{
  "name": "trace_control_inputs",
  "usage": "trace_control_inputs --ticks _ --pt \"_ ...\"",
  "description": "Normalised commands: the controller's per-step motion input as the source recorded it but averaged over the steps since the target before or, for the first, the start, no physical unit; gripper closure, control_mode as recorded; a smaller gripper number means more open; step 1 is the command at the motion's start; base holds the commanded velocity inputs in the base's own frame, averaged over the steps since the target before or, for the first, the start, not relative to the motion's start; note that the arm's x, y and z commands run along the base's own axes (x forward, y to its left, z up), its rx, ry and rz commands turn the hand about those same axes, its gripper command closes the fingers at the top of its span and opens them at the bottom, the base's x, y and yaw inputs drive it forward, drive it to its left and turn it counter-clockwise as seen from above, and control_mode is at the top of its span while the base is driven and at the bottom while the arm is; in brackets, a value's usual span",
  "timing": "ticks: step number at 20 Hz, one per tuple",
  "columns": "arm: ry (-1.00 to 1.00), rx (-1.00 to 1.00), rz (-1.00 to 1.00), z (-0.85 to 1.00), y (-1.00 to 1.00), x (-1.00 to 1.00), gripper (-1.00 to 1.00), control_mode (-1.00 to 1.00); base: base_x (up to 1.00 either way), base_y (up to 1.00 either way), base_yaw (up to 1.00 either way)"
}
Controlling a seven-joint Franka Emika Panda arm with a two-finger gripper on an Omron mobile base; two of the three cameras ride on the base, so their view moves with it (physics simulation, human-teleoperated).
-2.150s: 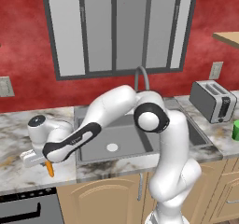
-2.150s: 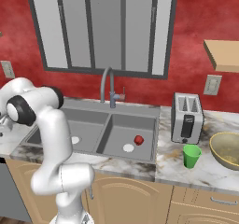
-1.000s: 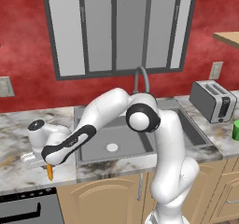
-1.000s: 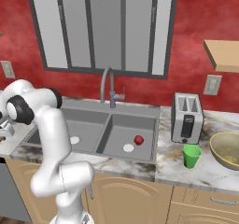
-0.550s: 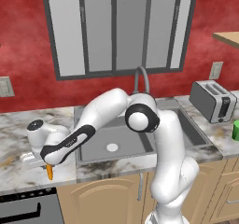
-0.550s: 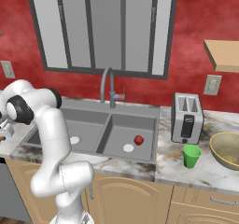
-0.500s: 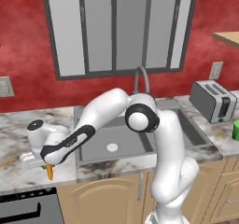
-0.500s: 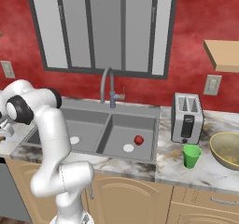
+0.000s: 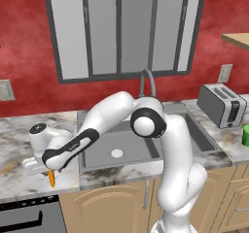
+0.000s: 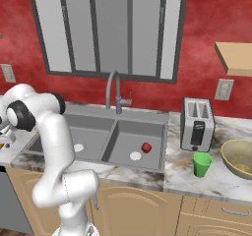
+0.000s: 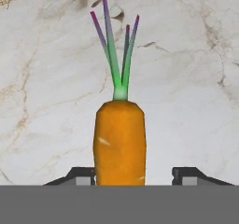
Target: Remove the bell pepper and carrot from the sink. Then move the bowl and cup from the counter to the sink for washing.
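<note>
The orange carrot point(image 11: 119, 141) stands between my gripper point(image 11: 133, 175) fingertips, its green top pointing away toward the marble counter point(image 11: 186, 78). The jaws are open: the left fingertip point(image 11: 83, 175) is at the carrot's side and a gap separates the carrot from the right one. In the left base view the gripper point(image 9: 48, 167) is low over the counter's front edge, left of the sink point(image 9: 97, 152), with the carrot point(image 9: 51, 178) just under it. The red bell pepper point(image 10: 146, 147) lies in the sink's right basin. The green cup point(image 10: 200, 164) and the olive-yellow bowl point(image 10: 239, 159) sit on the counter at right.
A toaster point(image 10: 197, 118) stands on the counter right of the sink, behind the cup. The curved faucet point(image 10: 115, 95) rises behind the basins. My arm stretches across the left basin. A dark appliance front point(image 9: 29, 217) sits below the counter at left.
The jaws have spread apart and let go of the carrot. The arm and the carrot stay at the same spot left of the sink.
</note>
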Motion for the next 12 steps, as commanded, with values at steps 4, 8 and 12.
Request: trace_control_inputs --ticks 4,8,12 --pt "0.06 0.0 0.0 0.04 -0.09 0.0 -1.0 -1.0 0.0 0.0 0.0" --pt "0.05 0.02 0.0 0.25 -0.09 -0.01 -1.0 -1.0 0.0 0.0 0.0" --pt "0.05 0.02 0.0 0.37 -0.01 -0.07 -1.0 -1.0 0.0 0.0 0.0"
